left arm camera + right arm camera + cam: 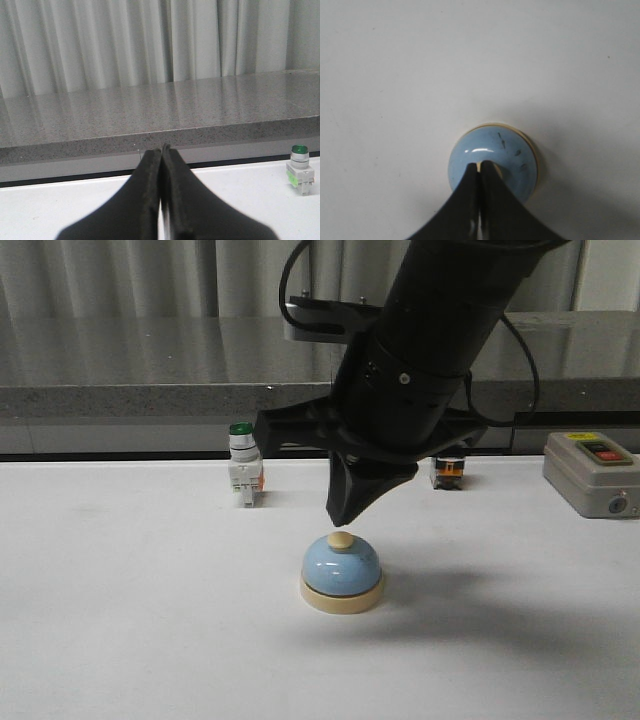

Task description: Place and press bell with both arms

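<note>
The bell (342, 570), a light-blue dome on a cream base, stands on the white table near the middle. Its cream button (342, 540) shows on top. My right gripper (340, 518) points down at a slant, shut and empty, its tip just above the button with a thin gap. In the right wrist view the shut right gripper (480, 164) covers the button at the centre of the bell (507, 147). The left gripper (161, 149) is shut on nothing and faces the back ledge; it is out of the front view, and the bell is not in its wrist view.
A green-capped white switch (244, 475) stands behind the bell to the left, also seen as the switch (300, 170) in the left wrist view. A small black and orange part (447, 472) and a grey box with a red button (592, 472) sit at the back right. A grey stone ledge (130, 390) runs behind the table.
</note>
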